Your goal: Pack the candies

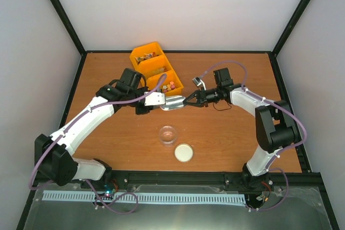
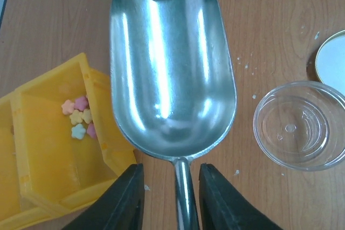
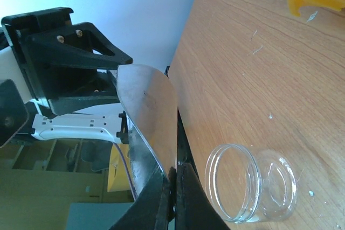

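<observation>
a: from above, where does the job stand?

b: the shiny metal scoop [image 1: 173, 102] hangs over the brown wooden table [image 1: 226, 127], between the two arms. the right gripper [image 1: 190, 100] pinches its front lip, and the left gripper [image 1: 156, 101] sits at the handle end. the candies [image 1: 170, 85] lie in the yellow plastic divided bin [image 1: 135, 57] just behind the scoop. the clear round plastic jar [image 1: 168, 134] and the white round lid [image 1: 184, 152] sit nearer the bases, apart from the scoop.

a: and the left wrist?

b: its fingers [image 2: 126, 197] flank the thin handle, with a sliver of table showing on each side, wider toward the bin. i'd call them parted and not yet gripping. the bowl is empty, and pastel sweets sit in the bin compartment just beside it. i'd centre the handle between the pads before closing, so the bowl doesn't twist.

a: right wrist?

b: its fingers [image 3: 188, 200] are pressed together on the scoop's thin edge, with the open jar upright close by. i'd release only once the left hold looks firm. an edge pinch like that could slip and drop the scoop toward the jar.
</observation>
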You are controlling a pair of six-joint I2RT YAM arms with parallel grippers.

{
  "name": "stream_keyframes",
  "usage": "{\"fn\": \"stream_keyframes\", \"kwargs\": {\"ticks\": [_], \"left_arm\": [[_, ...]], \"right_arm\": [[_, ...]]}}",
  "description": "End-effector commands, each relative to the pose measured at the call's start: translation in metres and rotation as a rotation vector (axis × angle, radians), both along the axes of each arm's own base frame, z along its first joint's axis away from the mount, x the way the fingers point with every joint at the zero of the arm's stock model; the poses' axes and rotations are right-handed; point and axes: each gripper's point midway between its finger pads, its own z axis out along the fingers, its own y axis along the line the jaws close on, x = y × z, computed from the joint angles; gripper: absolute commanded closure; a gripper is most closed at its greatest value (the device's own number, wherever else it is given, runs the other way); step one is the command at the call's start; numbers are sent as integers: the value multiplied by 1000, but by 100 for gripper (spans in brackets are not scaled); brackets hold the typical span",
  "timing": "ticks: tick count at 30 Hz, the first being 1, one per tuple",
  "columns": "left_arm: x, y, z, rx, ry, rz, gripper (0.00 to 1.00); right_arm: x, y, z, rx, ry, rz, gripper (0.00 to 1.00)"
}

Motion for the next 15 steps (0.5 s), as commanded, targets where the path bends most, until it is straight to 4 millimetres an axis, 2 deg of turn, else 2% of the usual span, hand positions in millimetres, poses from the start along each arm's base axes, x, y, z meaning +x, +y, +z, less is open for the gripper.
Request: {"fn": "stream_keyframes", "kwargs": {"ticks": [1,7,9,13,15], "left_arm": [[5,0,-4,20,-45,-16,72],[4,-9,4,-68,-10,2,75],[8,-11,15,-133,8,15,74],[19,-11,50,-325,50,26,73],[18,-13,52,-350,41,1,72]], "right_arm": [[-3,0,1,34,22,18,97],[-5,0,2,67,47,41,97],[-5,0,0,66,45,46,97],[2,-5,1,89,78,41,97],[4,-7,5,97,80,42,97]]}}
